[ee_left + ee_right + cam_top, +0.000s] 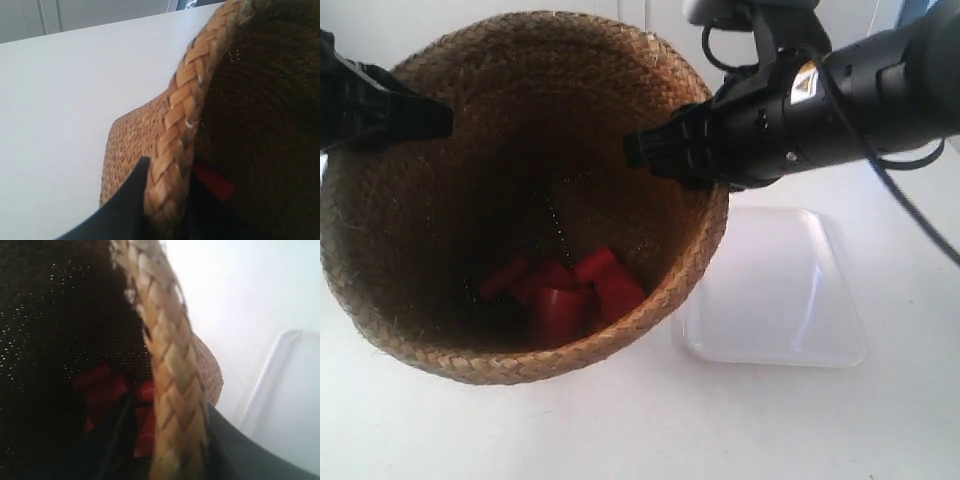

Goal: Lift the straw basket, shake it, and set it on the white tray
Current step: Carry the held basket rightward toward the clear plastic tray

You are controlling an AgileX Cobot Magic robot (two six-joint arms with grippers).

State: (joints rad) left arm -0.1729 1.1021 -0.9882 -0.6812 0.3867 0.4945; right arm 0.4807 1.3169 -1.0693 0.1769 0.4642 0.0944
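The straw basket [400,250] fills the left and middle of the exterior view, with its mouth towards the camera. Several red pieces [565,295] lie in its bottom. My left gripper [170,170] is shut on the braided rim [185,100], one finger outside and one inside; it is the black gripper [440,118] at the exterior view's left. My right gripper [170,407] is shut on the opposite rim [165,355], at the exterior view's right [640,150]. The white tray [790,290] lies on the table to the right of the basket. I cannot tell whether the basket's base touches the table.
A white table [650,430] runs under everything. The right arm's black body and cables [860,90] reach over the tray's far side. A pale wall or cabinet [100,12] stands behind the table.
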